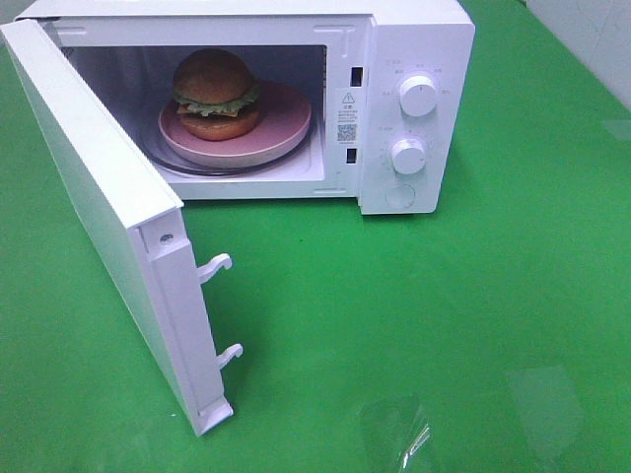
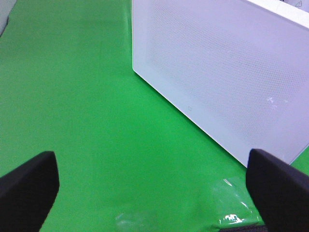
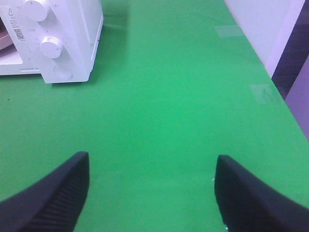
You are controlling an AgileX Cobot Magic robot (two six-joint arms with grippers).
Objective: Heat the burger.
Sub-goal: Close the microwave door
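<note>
The burger (image 1: 215, 94), with glossy brown buns, green lettuce and cheese, sits on a round pink plate (image 1: 286, 123) inside the white microwave (image 1: 414, 39). The microwave's door (image 1: 99, 217) stands wide open, swung out to the left. Neither arm shows in the exterior high view. In the left wrist view my left gripper (image 2: 152, 186) is open and empty above the green table, facing the outer side of the door (image 2: 222, 72). In the right wrist view my right gripper (image 3: 152, 191) is open and empty, well back from the microwave's control panel (image 3: 53, 43).
Two white knobs (image 1: 418, 96) sit on the microwave's right panel, with a round button (image 1: 399, 197) below them. Two latch hooks (image 1: 215, 266) stick out of the door's free edge. Green cloth (image 1: 394, 315) covers the table. The table's right edge (image 3: 270, 77) borders a pale wall.
</note>
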